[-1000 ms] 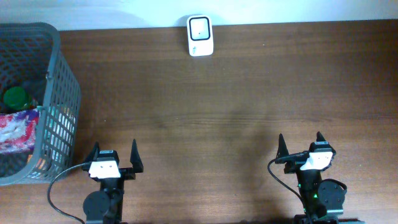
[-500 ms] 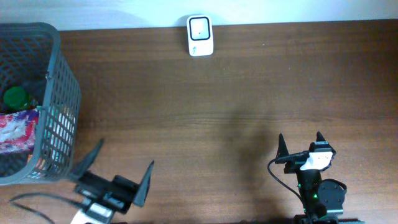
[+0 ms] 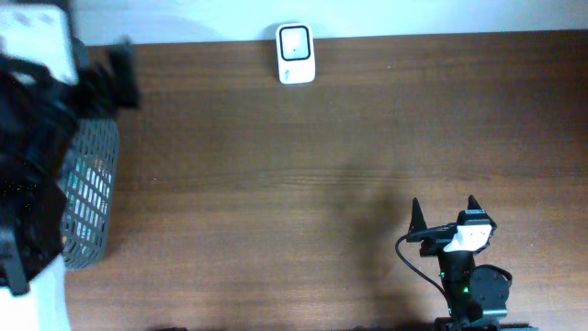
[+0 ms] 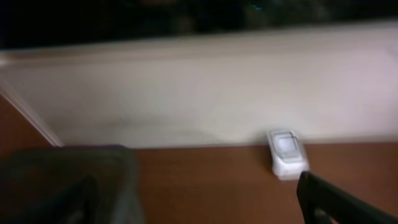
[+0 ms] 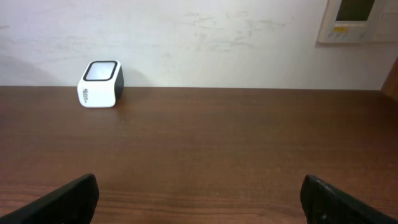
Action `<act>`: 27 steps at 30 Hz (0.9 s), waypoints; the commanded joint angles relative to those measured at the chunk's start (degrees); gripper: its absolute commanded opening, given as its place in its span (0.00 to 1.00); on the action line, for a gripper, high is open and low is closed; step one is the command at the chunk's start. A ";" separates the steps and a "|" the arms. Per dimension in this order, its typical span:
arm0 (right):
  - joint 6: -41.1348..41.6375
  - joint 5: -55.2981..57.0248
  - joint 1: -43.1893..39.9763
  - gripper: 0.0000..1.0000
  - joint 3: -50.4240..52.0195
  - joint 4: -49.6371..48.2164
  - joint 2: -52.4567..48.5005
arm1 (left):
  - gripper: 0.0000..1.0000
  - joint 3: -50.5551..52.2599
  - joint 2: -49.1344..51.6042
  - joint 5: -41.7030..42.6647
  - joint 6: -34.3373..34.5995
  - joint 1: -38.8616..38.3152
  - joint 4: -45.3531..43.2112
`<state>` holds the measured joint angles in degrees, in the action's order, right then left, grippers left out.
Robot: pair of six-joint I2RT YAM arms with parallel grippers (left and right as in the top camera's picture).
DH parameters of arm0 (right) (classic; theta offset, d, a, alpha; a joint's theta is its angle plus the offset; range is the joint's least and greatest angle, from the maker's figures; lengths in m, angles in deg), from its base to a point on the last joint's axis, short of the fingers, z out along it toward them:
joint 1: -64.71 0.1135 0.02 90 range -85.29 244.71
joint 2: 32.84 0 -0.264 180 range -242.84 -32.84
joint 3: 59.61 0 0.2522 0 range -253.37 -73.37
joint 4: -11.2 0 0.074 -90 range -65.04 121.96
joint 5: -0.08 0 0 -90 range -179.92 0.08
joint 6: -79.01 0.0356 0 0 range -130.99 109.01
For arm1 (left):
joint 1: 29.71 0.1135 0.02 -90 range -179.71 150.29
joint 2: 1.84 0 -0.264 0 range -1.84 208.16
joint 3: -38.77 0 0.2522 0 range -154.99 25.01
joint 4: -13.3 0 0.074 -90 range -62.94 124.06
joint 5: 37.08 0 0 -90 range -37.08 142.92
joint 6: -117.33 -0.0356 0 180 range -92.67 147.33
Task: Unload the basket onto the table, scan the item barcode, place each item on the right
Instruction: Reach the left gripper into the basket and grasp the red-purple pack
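Dark brown wooden counter [image 3: 322, 165] against white wall [image 5: 217, 37]. White box-shaped barcode scanner [image 3: 296, 53] at far edge. Grey plastic mesh basket [image 3: 92, 184] at left edge, interior hidden by left arm [image 3: 32, 138]; item to scan not visible, probably inside. Left end effector [image 4: 194, 180] wide, empty, above basket, blurred. Right end effector [image 3: 444, 210] wide, empty, near front edge. Risks: off-centre descent strikes basket rim, shoves basket; barcode ends facing away from scanner, no read.

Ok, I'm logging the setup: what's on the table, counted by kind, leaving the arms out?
Barcode scanner: 1
Grey mesh basket: 1
Total: 2
Whatever is inside the basket is out of view, so it is not counted.
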<state>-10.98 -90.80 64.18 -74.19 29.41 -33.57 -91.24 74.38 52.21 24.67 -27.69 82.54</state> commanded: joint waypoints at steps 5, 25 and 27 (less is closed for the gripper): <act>0.44 0.50 0.52 0.99 0.50 0.09 0.37 | 0.99 -20.20 21.51 -0.44 10.43 22.84 13.81; 0.44 0.50 0.52 0.99 0.50 0.09 0.37 | 0.75 -18.69 57.92 -18.60 14.95 29.49 31.26; 0.44 0.50 0.52 0.99 0.50 0.09 0.37 | 0.74 -18.67 59.74 -18.60 15.45 29.35 29.24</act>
<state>-10.98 -90.78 64.18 -74.19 29.43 -33.53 -110.19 131.36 34.42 39.77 1.86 113.52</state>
